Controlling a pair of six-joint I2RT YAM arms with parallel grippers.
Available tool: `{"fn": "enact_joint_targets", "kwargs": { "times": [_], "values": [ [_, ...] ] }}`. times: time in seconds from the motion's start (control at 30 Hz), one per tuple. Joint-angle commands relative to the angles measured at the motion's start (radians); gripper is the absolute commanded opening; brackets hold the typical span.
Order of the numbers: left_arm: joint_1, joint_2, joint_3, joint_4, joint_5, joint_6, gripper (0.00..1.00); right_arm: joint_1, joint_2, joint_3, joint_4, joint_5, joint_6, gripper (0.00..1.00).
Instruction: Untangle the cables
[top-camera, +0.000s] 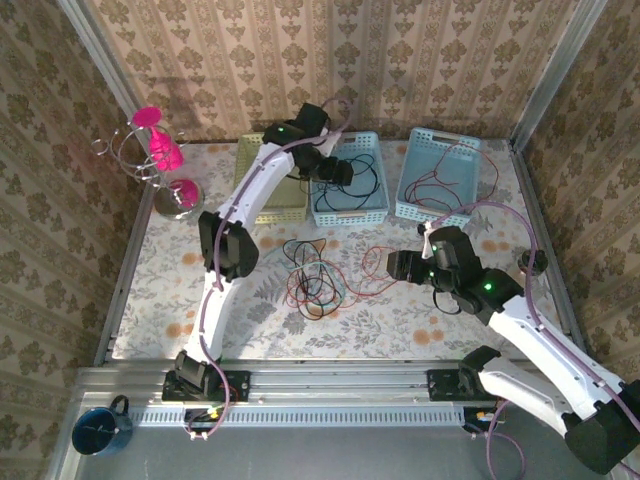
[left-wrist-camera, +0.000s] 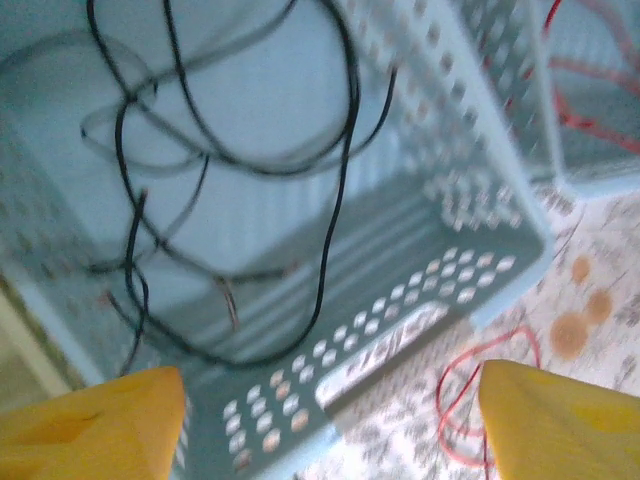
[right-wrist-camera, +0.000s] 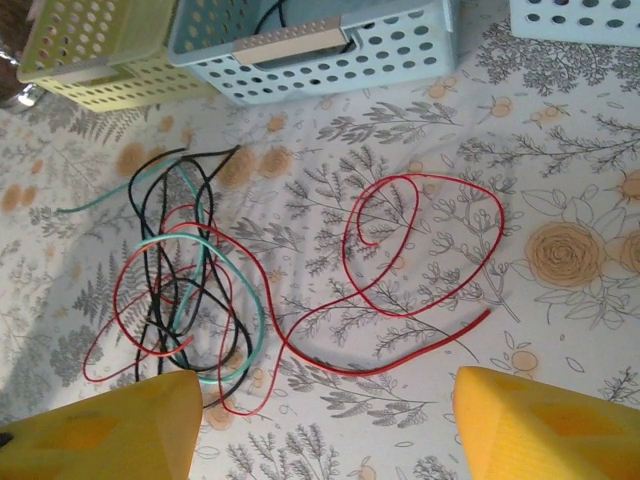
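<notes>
The left gripper (left-wrist-camera: 330, 385) hangs over the middle blue basket (left-wrist-camera: 470, 260), yellow fingers spread wide with nothing between them. Black cables (left-wrist-camera: 350, 120) lie loose in the basket below. On the table (top-camera: 400, 320) in front of that basket sits the tangle (top-camera: 308, 283) of red, black and teal cables. Just right of it, the right gripper (right-wrist-camera: 325, 385) — jaws wide, empty — hovers beside a loose red cable (right-wrist-camera: 430, 176). Farther right, red wire (top-camera: 432, 186) lies in the right basket (top-camera: 404, 190).

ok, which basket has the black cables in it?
The middle blue basket: black cables lie inside. The right blue basket holds red cables, and the yellow-green basket sits left of the middle one.
</notes>
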Motion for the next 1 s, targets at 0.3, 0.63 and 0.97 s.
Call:
{"fn": "enact_joint_targets", "kwargs": {
  "times": [0.3, 0.63, 0.97],
  "values": [
    [-0.095, -0.116, 0.035, -0.22, -0.091, 0.243, 0.84, -0.001, 0.059, 0.086, 0.04, 0.026, -0.041, 0.67],
    [-0.041, -0.342, -0.116, 0.056, 0.012, 0.075, 0.79, 0.0, 0.138, 0.091, 0.15, 0.009, -0.045, 0.65],
    [0.225, -0.91, -1.11, 0.691, 0.092, -0.252, 0.81, 0.013, 0.503, 0.329, 0.357, -0.105, -0.113, 0.73]
  ]
}}
